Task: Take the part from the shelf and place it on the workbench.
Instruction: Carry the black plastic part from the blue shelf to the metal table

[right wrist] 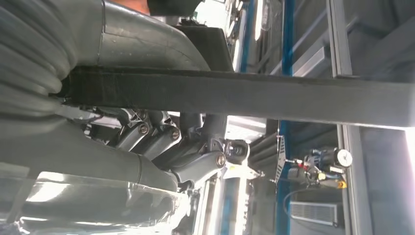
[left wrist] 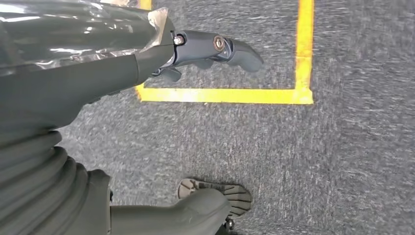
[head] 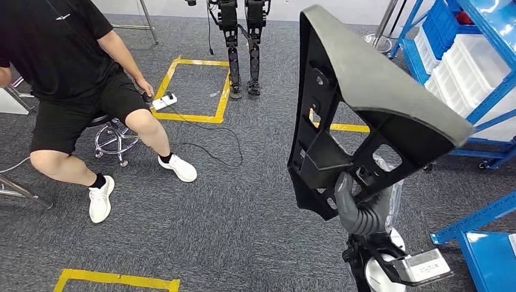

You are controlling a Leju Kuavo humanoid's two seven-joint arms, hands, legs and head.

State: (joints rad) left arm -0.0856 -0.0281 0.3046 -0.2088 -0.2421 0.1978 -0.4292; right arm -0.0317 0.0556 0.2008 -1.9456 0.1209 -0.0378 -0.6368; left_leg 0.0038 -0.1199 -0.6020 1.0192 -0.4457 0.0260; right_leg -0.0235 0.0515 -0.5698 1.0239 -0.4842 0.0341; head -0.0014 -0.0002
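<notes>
The part (head: 365,91) is a large black moulded panel with cut-outs and a grey padded edge. It stands upright in front of me at the right of the head view. My right hand (head: 362,210) grips it by its lower end, fingers wrapped around the frame. In the right wrist view the part's dark edge (right wrist: 244,95) crosses the picture, with the fingers (right wrist: 161,142) curled beneath it. My left hand (left wrist: 147,63) hangs over the grey carpet, holding nothing, its fingers (left wrist: 220,49) stretched out and the thumb (left wrist: 195,210) apart from them.
A person (head: 67,73) sits on a stool (head: 112,131) at the left. Yellow tape squares (head: 195,91) mark the carpet, with a power strip (head: 164,100) and cable beside one. Another robot's legs (head: 243,48) stand at the back. Blue shelving (head: 462,55) with white bins lines the right.
</notes>
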